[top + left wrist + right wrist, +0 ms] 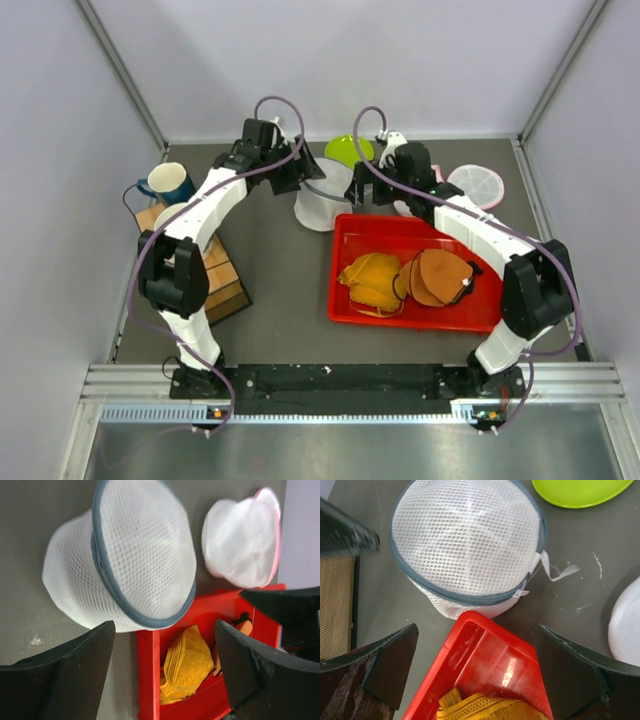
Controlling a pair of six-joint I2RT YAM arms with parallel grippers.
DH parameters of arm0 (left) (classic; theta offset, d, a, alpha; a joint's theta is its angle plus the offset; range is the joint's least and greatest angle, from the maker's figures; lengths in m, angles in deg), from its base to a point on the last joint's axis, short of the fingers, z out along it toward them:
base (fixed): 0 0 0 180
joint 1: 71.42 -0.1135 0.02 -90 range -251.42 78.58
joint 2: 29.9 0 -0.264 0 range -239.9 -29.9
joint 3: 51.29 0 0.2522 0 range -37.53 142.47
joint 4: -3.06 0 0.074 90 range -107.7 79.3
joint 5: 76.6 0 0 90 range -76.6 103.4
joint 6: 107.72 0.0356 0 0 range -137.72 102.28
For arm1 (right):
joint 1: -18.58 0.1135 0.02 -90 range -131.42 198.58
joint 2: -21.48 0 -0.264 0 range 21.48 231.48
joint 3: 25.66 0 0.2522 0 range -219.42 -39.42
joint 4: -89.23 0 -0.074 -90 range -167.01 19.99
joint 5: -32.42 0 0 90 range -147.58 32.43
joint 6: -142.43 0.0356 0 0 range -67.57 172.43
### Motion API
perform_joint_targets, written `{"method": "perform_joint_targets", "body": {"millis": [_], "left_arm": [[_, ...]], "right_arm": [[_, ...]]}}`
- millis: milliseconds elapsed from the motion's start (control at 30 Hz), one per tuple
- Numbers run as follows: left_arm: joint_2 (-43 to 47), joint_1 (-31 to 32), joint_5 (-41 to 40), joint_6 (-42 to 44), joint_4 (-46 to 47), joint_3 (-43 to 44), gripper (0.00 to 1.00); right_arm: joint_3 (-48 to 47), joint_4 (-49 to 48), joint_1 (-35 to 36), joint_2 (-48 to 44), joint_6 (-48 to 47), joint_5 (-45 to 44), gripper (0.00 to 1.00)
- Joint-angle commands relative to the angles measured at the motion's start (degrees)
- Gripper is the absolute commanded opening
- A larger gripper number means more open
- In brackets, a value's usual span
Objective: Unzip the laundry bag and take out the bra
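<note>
While both arms reach to the far side of the table, what matters for us is how the grey-trimmed laundry bag [322, 200] sits between the two sets of fingers. Starting at the left, the left gripper [164, 625] stands with its fingers spread wide and nothing between them. From its wrist view the bag lies just ahead of the gap, close but not touched. Moving right, the bag itself rests on the table at the far-left corner of the red tray [410, 320], so close that we cannot tell whether they touch. It is a round mesh dome, and its zip follows the grey band [485, 600] around the circumference, so we have no long axis to line up with, only a ring to trace. The band looks closed all the way round, and through the mesh we see only white, so we cannot say what is inside. Further right, the zip's end with its white tab [555, 570] sits on the bag's right flank, the side turned toward the right gripper [475, 629]. That gripper is likewise spread wide and empty, with the bag just beyond its fingers. We judge the right arm nearer the pull, so it would suit the tab while the left steadies the bag's left side. In the tray lie a yellow bra [370, 282] and an orange bra [435, 275], near and right of the bag.
</note>
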State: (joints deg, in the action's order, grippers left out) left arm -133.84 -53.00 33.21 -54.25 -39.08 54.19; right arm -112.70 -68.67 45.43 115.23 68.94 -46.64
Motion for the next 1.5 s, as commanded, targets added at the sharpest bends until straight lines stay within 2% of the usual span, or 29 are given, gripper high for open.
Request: {"method": "perform_joint_targets", "body": {"millis": [0,167,333,433,467,533,667,833,933,967,1033,1067,1133,1167,1467], "left_arm": [[4.1,-2.7,-0.6,3.1,-2.5,7.2,0.86],[6.1,-5.8,1.1,1.6,-3.7,9.9,0.86],[9.9,-8.4,0.4,-0.1,-4.1,9.6,0.86],[11.0,-8.8,0.3,-0.5,-4.0,9.8,0.86],[11.2,-8.8,0.5,-0.6,-4.0,9.8,0.86],[11.4,-8.8,0.8,-0.5,-4.4,9.9,0.86],[11.2,-9.1,0.8,0.5,-5.6,9.4,0.86],[11.8,-9.4,0.9,1.2,-5.8,8.3,0.86],[12.1,-9.4,1.4,1.4,-5.5,7.4,0.85],[12.2,-9.4,1.4,1.6,-5.5,7.1,0.85],[12.4,-9.4,1.4,1.7,-5.5,6.6,0.85],[12.4,-9.4,1.5,1.7,-5.4,6.3,0.84],[12.4,-9.4,1.7,1.9,-5.3,5.8,0.84],[12.4,-9.4,1.6,1.8,-5.1,5.5,0.84],[11.0,-9.4,4.5,1.6,-3.6,3.2,0.84]], "right_arm": [[-4.0,-0.9,3.1,-1.3,-1.0,-1.5,0.99],[-7.9,0.6,7.6,1.9,-4.1,-4.9,0.99],[-16.6,3.4,11.1,7.7,-9.0,-9.2,0.99],[-22.3,4.8,11.3,12.5,-9.2,-9.7,0.95],[-25.7,5.3,11.4,14.0,-9.2,-9.7,0.88],[-29.0,7.2,11.4,18.0,-8.9,-9.0,0.84],[-36.2,10.0,12.4,23.6,-8.7,-10.5,0.86],[-37.9,9.9,12.4,26.7,-7.3,-16.3,0.81],[-38.2,9.8,12.5,27.5,-6.8,-16.7,0.71],[-37.8,9.2,12.4,27.4,-6.6,-16.7,0.61],[-36.7,8.1,12.4,26.7,-6.1,-16.4,0.50],[-35.2,7.0,12.5,26.1,-6.1,-16.4,0.31],[-33.4,5.6,12.5,24.1,-5.8,-16.7,0.19],[-31.9,5.1,12.4,23.3,-6.1,-16.7,0.02],[-21.4,-1.0,12.4,11.6,-7.3,-14.8,0.00]]}}
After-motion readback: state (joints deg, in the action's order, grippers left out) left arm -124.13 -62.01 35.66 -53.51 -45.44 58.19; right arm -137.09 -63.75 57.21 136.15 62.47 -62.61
